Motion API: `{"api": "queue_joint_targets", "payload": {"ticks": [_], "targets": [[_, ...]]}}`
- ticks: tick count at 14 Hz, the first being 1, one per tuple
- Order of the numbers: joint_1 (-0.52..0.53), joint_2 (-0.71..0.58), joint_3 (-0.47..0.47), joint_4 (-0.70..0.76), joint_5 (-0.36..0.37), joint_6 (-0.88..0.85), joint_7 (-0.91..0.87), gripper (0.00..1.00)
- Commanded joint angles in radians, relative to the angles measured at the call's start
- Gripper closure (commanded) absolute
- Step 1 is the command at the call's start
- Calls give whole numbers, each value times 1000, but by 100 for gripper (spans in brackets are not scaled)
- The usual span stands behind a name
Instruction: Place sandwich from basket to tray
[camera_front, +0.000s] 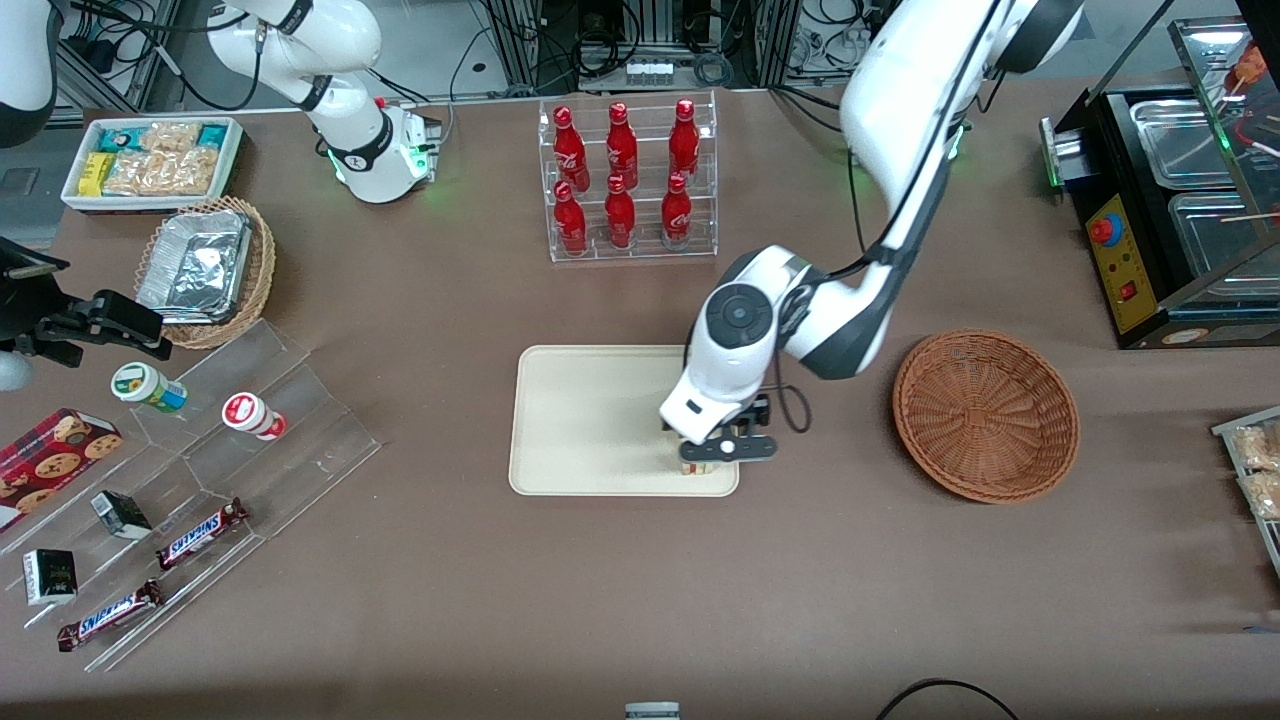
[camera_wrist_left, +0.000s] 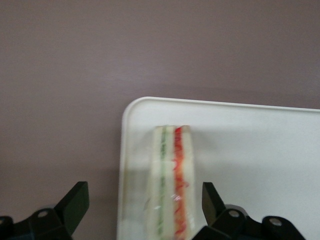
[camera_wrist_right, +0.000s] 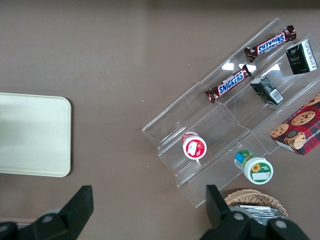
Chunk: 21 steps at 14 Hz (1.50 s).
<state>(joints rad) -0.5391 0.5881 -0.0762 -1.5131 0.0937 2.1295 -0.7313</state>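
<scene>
Front view: your claw (camera_front: 712, 462) hangs over the tray (camera_front: 590, 420), at the tray corner nearest the camera on the working arm's side. Just under it you see 1 sandwich (camera_front: 706, 467), mostly hidden by the claw. 1 reddish-brown basket (camera_front: 986, 415) sits beside the claw toward the working arm's end of the table, apart from the tray, w/ nothing visible in it. Farther from the camera than the claw: 1 clear rack (camera_front: 631, 180) w/ 6 red bottles in 2 rows of 3, white script on them, too small to read. Well off toward the parked arm's end: 1 clear stepped stand (camera_front: 215, 470) w/ 2 bars marked SNICKERS, 2 small dark boxes, 2 round-lidded cups; 1 red cookie box (camera_front: 50, 462) next to it; 1 tan basket (camera_front: 210, 270) w/ foil containers; 1 white bin (camera_front: 150, 160) of snack packets.

Left wrist view: the sandwich (camera_wrist_left: 170, 185) stands on edge on the tray (camera_wrist_left: 260, 155), close to its rounded corner. You see green and red filling stripes between pale bread. The fingers (camera_wrist_left: 212, 200) are spread apart, 1 each side of the sandwich, neither touching it. So the claw is apart, gripping nothing.

Right wrist view: you get the tray's other end, plus the stand (camera_wrist_right: 225, 120): 2 SNICKERS bars (camera_wrist_right: 228, 85), 2 dark boxes, 2 cups, 1 cookie box. Print on the boxes and cups is not readable.
</scene>
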Motion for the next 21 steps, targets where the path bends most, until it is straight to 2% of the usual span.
{"api": "queue_joint_targets", "payload": {"ticks": [1,3,7,10,12,17,21], "targets": [[80,-140,3,-35,-2,-147,-5,0],[148,-212,1,-45,0,-206,16,0],[278,-296,1,-52,-6,-310,231,0],[379,-381,3,-102,-69,-325,355,0],[448,-451,3,-136,-77,-356,435,0],[516,-576,1,-128,-75,-511,477,0],[518,-663,1,-108,-74,-595,510,0]]}}
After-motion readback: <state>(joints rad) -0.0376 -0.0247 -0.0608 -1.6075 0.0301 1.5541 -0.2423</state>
